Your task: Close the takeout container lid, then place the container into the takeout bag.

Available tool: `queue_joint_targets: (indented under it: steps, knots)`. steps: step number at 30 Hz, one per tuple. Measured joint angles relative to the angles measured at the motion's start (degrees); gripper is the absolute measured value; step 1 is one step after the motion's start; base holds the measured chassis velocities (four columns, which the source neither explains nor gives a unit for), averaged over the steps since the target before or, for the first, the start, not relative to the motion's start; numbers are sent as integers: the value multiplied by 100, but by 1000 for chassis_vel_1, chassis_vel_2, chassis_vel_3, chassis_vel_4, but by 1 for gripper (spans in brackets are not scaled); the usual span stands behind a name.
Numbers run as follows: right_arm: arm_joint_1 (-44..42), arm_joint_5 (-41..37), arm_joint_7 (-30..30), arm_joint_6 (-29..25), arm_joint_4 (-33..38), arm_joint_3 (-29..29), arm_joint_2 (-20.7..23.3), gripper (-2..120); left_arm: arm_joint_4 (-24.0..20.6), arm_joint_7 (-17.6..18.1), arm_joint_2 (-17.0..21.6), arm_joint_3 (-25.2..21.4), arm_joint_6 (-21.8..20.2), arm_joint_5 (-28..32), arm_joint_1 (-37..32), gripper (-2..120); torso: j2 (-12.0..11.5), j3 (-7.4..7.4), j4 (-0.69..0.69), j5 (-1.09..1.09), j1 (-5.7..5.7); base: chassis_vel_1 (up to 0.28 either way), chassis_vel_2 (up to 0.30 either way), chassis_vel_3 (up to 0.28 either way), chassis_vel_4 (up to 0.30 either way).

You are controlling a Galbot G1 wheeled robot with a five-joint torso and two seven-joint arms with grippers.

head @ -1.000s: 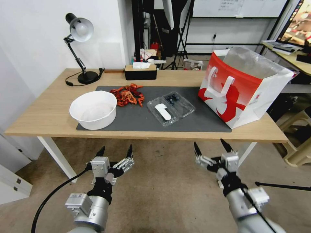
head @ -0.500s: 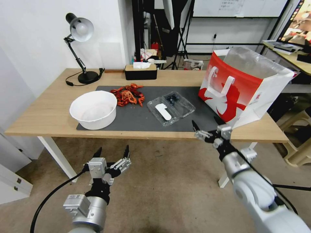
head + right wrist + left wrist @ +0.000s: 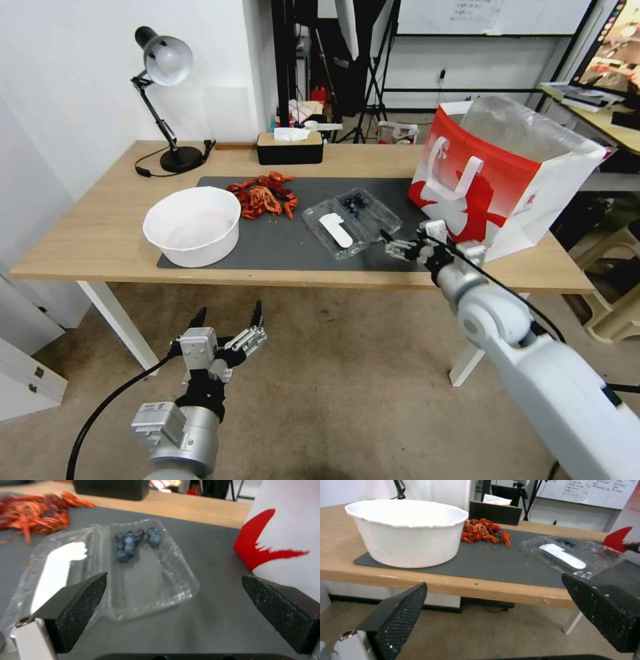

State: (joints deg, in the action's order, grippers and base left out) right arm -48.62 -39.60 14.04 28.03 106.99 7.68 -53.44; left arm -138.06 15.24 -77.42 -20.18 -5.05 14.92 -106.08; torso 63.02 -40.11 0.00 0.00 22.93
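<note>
- Clear plastic container [image 3: 352, 223] is lying open on the grey mat [image 3: 280, 243], both halves flat and side by side.
- Its lid [image 3: 335, 231], the half with the white oblong sticker, is sitting on the side nearer the bowl [image 3: 192, 225]; the other half is holding a small cluster of dark blue berries [image 3: 133, 542] and is lying nearer the bag [image 3: 501, 175].
- The bag is standing upright at the right end of the table [image 3: 87, 233], mouth open, silvery lining showing, one corner overlapping the mat's right edge. It is near the container but not touching it.
- I am holding my right gripper [image 3: 403, 244] over the mat's front right part, just beside the berry half and in front of the bag's lower corner. Its jaws are spread wide and gripping nothing.
- In the right wrist view the two black ribbed fingers [image 3: 76, 605] are framing the container, with the berry half lying between them and the bag's red print off to one side.
- I am keeping my left gripper [image 3: 227, 319] above table height, short of the table edge and in front of the bowl, over the floor. Its jaws are spread too, and empty.
- Red crayfish [image 3: 263, 195] are piled on the mat between the bowl and the container, apart from both.
- A black tissue box [image 3: 289, 148] and a desk lamp [image 3: 163, 100] are standing at the back of the table.
</note>
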Motion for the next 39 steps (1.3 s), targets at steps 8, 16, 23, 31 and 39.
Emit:
queue_joint_targets:
  steps: [8, 16, 23, 31, 39]
  knots:
    - [1422, -681, 1022, 1411, -596, -794, -116, 100, 43, 34, -40, 12, 30, -29, -45, 100, 1, 0, 0, -1, -1, 0, 0, 0, 0]
    - [1838, -941, 1278, 1456, -1135, -1257, -267, 100, 74, 47, -43, 13, 50, -30, -49, 100, 1, 0, -1, 0, -1, 0, 0, 0, 0]
    - [1981, -819, 1228, 1434, -1541, -1329, -459, 100, 109, 49, -40, 15, 52, -30, -40, 100, 1, 0, -1, 0, -1, 0, 0, 0, 0]
    - [2092, -676, 1155, 1411, -1815, -1330, -556, 100, 147, 49, -10, 13, 67, -30, -16, 100, 1, 0, 0, 0, -1, 0, 0, 0, 0]
    - [2154, -679, 1067, 1407, -1895, -1347, -488, 100, 178, 49, 10, 15, 88, -21, 21, 100, 1, 0, -1, 0, -1, 0, 0, 0, 0]
